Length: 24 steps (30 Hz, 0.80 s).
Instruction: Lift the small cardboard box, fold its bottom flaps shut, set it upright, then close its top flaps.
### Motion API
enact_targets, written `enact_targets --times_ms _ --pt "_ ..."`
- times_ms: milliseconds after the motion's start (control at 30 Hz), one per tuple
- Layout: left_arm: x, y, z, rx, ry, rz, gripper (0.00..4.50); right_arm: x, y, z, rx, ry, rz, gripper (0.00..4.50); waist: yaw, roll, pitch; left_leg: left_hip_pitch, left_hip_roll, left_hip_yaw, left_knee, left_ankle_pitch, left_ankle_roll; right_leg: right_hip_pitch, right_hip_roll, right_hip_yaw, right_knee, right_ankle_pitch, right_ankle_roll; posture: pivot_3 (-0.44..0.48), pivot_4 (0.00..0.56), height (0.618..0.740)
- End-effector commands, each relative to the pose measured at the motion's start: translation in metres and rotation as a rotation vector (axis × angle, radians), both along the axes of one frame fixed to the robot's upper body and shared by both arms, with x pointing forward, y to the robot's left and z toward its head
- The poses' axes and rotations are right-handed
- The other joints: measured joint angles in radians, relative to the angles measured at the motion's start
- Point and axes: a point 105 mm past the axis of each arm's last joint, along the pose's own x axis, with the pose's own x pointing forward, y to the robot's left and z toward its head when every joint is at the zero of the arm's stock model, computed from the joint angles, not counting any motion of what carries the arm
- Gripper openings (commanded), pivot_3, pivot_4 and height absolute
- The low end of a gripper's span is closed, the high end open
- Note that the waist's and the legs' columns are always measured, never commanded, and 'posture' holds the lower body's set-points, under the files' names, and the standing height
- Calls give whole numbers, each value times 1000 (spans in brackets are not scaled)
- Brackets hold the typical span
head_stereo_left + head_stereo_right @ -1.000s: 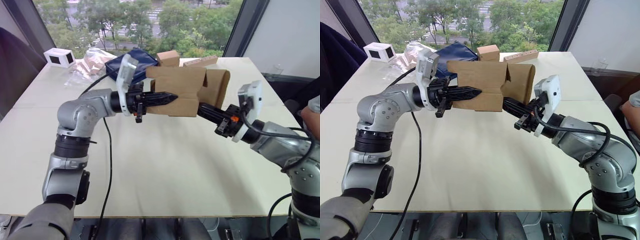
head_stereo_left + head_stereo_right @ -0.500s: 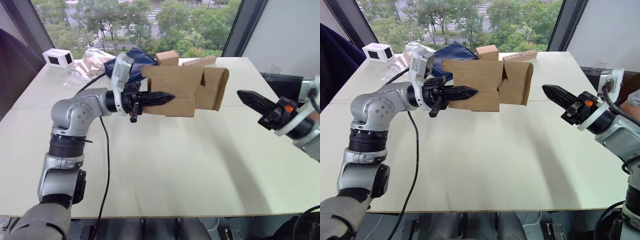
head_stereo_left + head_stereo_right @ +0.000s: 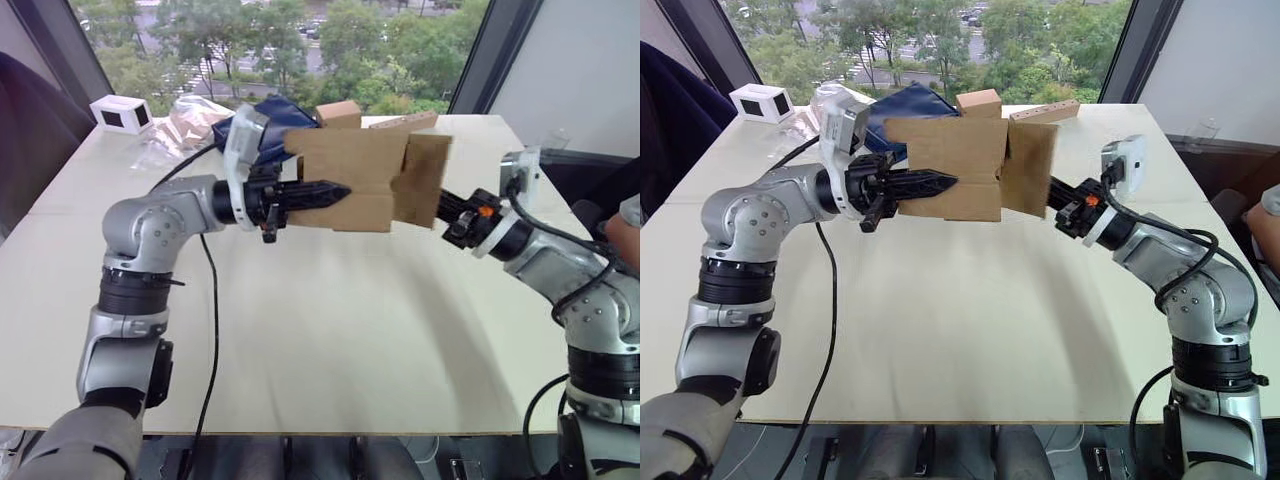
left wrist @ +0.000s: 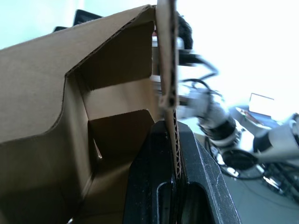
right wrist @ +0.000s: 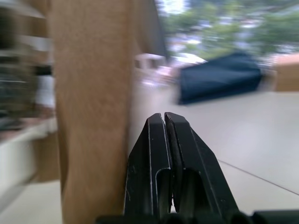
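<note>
The left gripper point(image 3: 335, 192), in the upper middle of the left eye view, holds the small cardboard box point(image 3: 350, 180) in the air above the table point(image 3: 330, 330). Its two black fingers are pinched on one cardboard wall; in the left wrist view the corrugated edge of that wall runs straight down between the fingers point(image 4: 154, 186), one inside the box and one outside. The box lies on its side, its open interior facing the wrist camera.

At the box's right-hand end, one of the bottom flaps point(image 3: 420, 180) hangs open and turned outward. The right gripper point(image 5: 164, 122) reaches in from the right of the frame, its tip hidden behind that flap in the head views. In the right wrist view its fingers are pressed together with nothing between them, just beside the flap's face; whether they touch it cannot be told.

The box is plain brown with no printing. Further back on the table sit a small brown cube box point(image 3: 338, 113), a dark blue bag point(image 3: 915, 103) and a white box point(image 3: 119, 114); no readable writing shows.
</note>
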Motion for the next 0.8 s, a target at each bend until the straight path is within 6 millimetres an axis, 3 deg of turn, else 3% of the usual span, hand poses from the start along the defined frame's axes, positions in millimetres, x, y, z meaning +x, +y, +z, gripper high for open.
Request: enact_targets --times_ms 33,467,500,567,633,800 --pt "-2 6 19 -40 -49 3 0 -25 5 17 83 -34 78 52 -1 0 0 0 0 0 0 0 0 0 0 0 0 0 0 0 150 740" --pt "-9 5 20 -56 -20 -60 0 -19 -2 19 315 18 72 52 -5 0 0 0 0 1 0 0 0 0 1 0 0 0 0 0 150 740" --pt "-10 6 22 -60 -19 -61 0 -19 -2 20 355 25 83 539 -5 0 0 0 0 1 0 0 0 0 1 0 0 0 0 0 150 740" --pt "-10 7 23 -62 -18 -61 0 -20 -3 22 411 33 102 1000 -5 0 0 0 0 1 0 0 0 0 1 0 0 0 0 0 150 740" --pt "-9 7 22 -61 -18 -56 0 -21 -3 22 441 40 121 1790 -5 0 0 0 0 1 0 0 0 0 1 0 0 0 0 0 150 740" --pt "-8 8 22 -64 -17 -50 0 -25 2 21 480 57 155 1790 -5 0 0 0 0 1 0 0 0 0 1 0 0 0 0 0 150 740"
